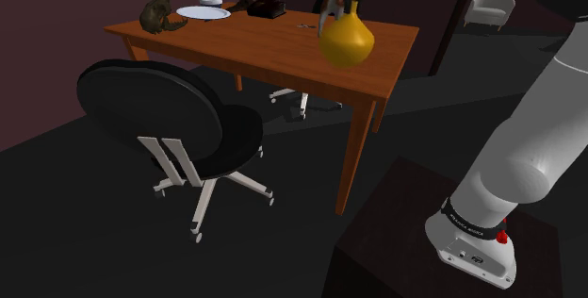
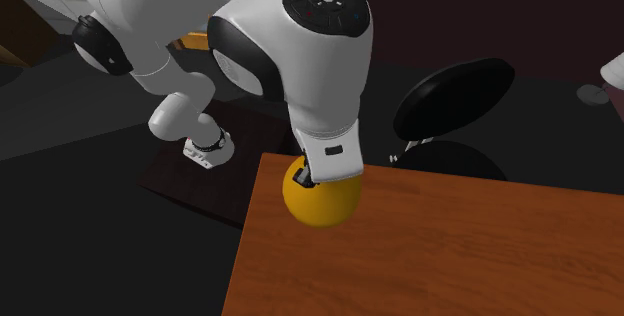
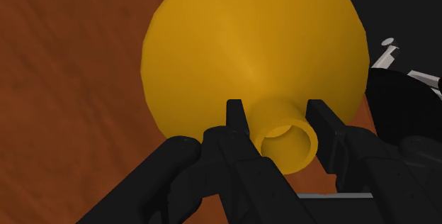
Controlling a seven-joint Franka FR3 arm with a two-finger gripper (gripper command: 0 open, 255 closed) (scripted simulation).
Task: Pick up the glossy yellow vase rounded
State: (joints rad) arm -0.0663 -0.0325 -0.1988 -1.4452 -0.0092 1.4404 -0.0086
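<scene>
A glossy yellow vase (image 1: 346,40) with a round belly and a short narrow neck hangs from my gripper (image 1: 345,6) over the near end of the brown wooden table (image 1: 264,51). It appears lifted a little off the tabletop. In the wrist view my gripper (image 3: 280,113) is shut on the vase's neck (image 3: 287,136), one black finger on each side, with the belly (image 3: 248,52) beyond. In the second exterior view the vase (image 2: 322,199) peeks out under the white hand, close to the table's corner (image 2: 262,164).
A black office chair (image 1: 170,122) stands in front of the table. At the table's far end lie a white plate (image 1: 203,11), a brown animal figure (image 1: 160,13) and a black object (image 1: 267,7). A white armchair (image 1: 492,6) stands far back.
</scene>
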